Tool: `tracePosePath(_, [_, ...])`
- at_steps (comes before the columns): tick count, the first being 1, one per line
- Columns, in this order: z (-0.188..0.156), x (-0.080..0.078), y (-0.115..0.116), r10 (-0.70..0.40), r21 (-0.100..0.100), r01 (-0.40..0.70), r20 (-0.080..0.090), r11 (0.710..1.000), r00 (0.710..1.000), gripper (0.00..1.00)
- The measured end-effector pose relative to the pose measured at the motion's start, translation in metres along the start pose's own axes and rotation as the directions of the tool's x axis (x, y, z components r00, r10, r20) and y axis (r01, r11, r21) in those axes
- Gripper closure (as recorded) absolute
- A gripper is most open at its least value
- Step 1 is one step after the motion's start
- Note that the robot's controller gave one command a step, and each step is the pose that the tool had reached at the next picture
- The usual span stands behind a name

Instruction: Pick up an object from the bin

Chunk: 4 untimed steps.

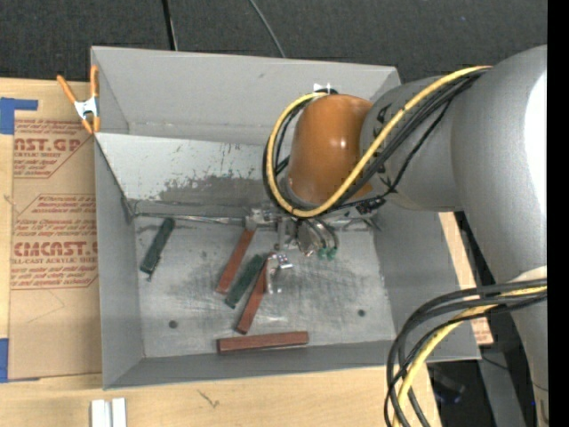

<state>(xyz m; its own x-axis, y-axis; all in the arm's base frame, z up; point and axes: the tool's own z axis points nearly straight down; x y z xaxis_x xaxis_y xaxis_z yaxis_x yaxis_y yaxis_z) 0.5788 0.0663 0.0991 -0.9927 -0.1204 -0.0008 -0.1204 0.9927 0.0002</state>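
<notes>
- The tool point(277, 270) is held mid-bin over the upper end of a brown stick point(252, 304), beside a dark green stick point(243, 282); its state cannot be told
- Bare floor of the bin point(356, 301) is left rightward

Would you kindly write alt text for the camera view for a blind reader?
The gripper hangs low in the grey bin, beside three slanted bars, two reddish-brown and one dark green. Another reddish-brown bar lies along the near wall; a dark green bar lies apart at the view's left.
</notes>
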Motion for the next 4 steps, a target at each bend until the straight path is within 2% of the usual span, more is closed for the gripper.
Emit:
tracePosePath(1, [0.025, 0.010, -0.018, -0.175, 0.001, 0.175, 0.002, 0.985, 0.985, 1.00])
tracePosePath(2, [0.025, 0.010, -0.018, -0.174, 0.001, 0.174, 0.002, 0.985, 0.985, 1.00])
tracePosePath(3, [-0.072, 0.017, -0.017, -0.206, -0.001, 0.206, -0.003, 0.978, 0.978, 0.00])
tracePosePath(4, [-0.147, 0.020, -0.017, -0.229, 0.000, 0.229, -0.001, 0.973, 0.973, 0.00])
